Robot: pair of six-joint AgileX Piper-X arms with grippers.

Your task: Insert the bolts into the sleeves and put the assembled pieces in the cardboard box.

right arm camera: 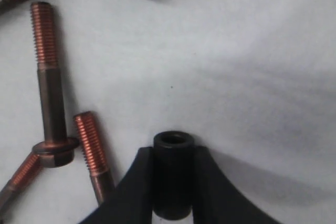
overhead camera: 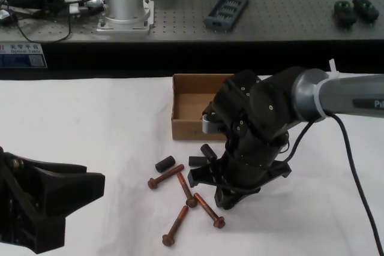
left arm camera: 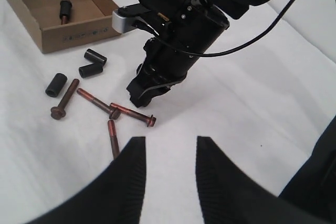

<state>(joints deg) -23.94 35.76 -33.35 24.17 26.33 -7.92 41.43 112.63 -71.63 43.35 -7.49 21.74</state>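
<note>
Right gripper (right arm camera: 173, 153) pinches a short black cylindrical sleeve (right arm camera: 173, 182); left gripper (left arm camera: 170, 142) gapes wide, empty.
In the high view, the brown cardboard box (overhead camera: 189, 129) at the right gripper's 11 o'clock holds one sleeved bolt (left arm camera: 64, 10), its wall print unreadable; four rusty flanged bolts (overhead camera: 176, 225) lie at 9 o'clock.

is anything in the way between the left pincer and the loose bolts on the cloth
Nothing visible blocks the nearest bolt; it lies on bare cloth just ahead of the open left pincer. The right pincer, holding a sleeve, farther off, crowds the bolt beside it.
</note>
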